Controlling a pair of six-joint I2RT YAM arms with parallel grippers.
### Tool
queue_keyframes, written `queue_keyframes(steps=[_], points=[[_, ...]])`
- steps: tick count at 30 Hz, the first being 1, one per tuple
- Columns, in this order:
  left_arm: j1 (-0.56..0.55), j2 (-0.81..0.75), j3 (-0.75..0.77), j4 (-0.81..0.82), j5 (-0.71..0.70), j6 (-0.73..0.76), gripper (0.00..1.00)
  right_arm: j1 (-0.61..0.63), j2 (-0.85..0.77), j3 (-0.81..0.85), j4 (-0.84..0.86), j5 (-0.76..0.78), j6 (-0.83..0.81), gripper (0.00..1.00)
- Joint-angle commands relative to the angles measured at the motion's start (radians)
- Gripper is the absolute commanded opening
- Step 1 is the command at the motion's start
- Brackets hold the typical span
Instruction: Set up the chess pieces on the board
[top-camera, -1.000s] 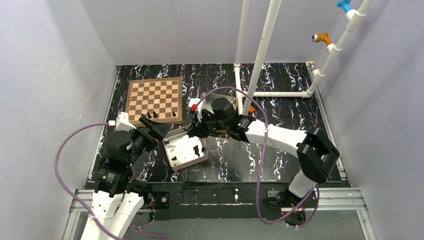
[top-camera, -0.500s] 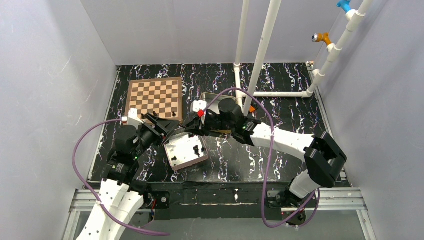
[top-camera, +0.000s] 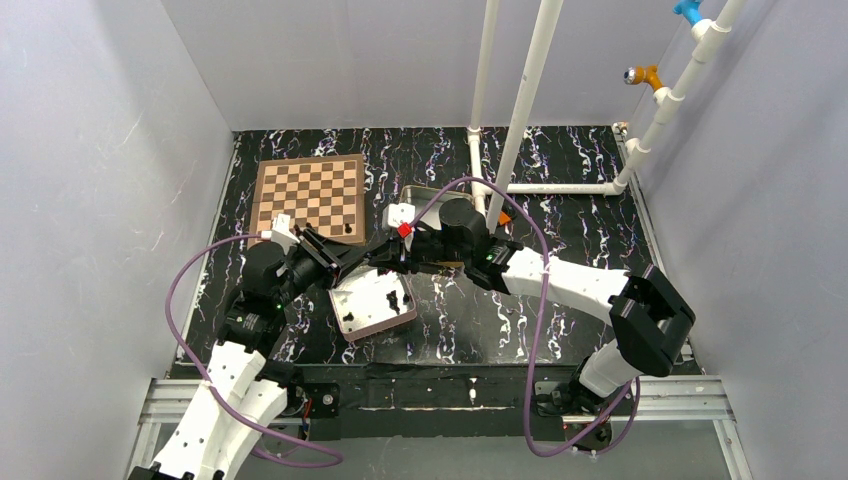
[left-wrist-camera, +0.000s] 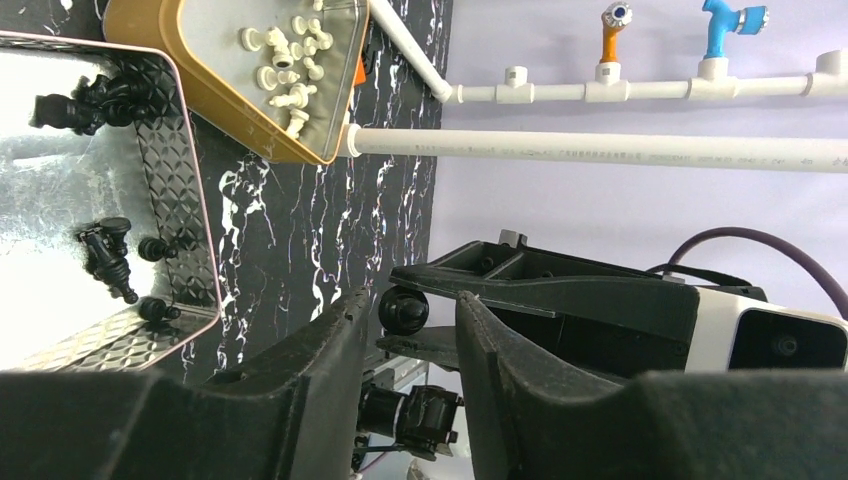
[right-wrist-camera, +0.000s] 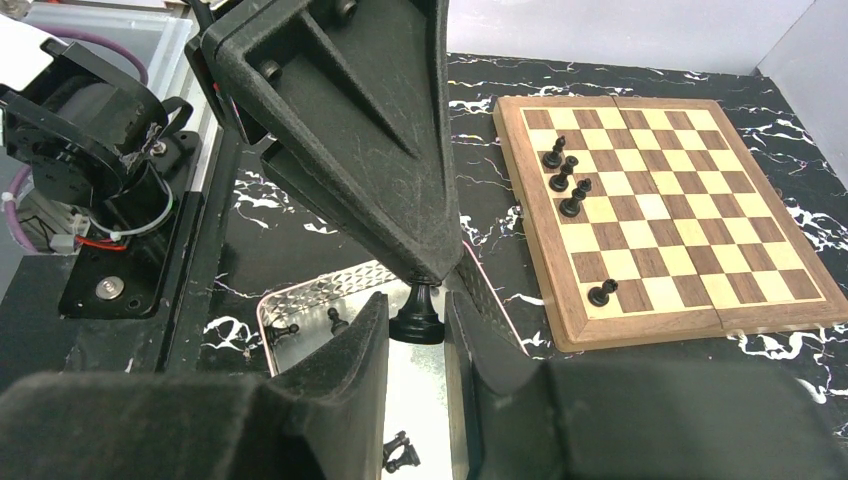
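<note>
My right gripper (right-wrist-camera: 417, 300) is shut on the base of a black chess piece (right-wrist-camera: 418, 318), holding it tilted over the metal tin (right-wrist-camera: 320, 285). My left gripper (left-wrist-camera: 412, 300) reaches in from the other side. Its jaws stand narrowly apart around the piece's round head (left-wrist-camera: 403, 312), with a gap on one side. In the top view the two grippers meet at the tin's far corner (top-camera: 365, 262). The board (top-camera: 309, 196) lies at the back left. Several black pieces (right-wrist-camera: 565, 175) stand on it, with one more (right-wrist-camera: 601, 293) near its rim.
More black pieces (left-wrist-camera: 110, 250) lie loose in the tin (top-camera: 372, 305). A gold tray (left-wrist-camera: 260, 140) of white pieces (left-wrist-camera: 285, 70) sits behind the right arm. White pipes (top-camera: 520, 100) rise at the back, right of the board.
My left arm has swung right to meet the right gripper, and its jaws have narrowed around the piece's head. The right gripper has risen slightly and kept its grip.
</note>
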Motion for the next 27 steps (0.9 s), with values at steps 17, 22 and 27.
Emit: queue_keyframes(steps=[17,22,27], points=[[0.004,0.018,-0.003,0.023,0.068,0.03,0.0,0.006,-0.025,0.002,0.045,-0.015,-0.019,0.01],[0.004,0.011,0.065,-0.104,0.013,0.177,0.0,0.006,-0.032,0.0,0.032,0.001,-0.007,0.39],[0.004,0.033,0.152,-0.252,-0.099,0.419,0.0,0.006,-0.049,-0.003,-0.016,0.032,-0.033,0.84]])
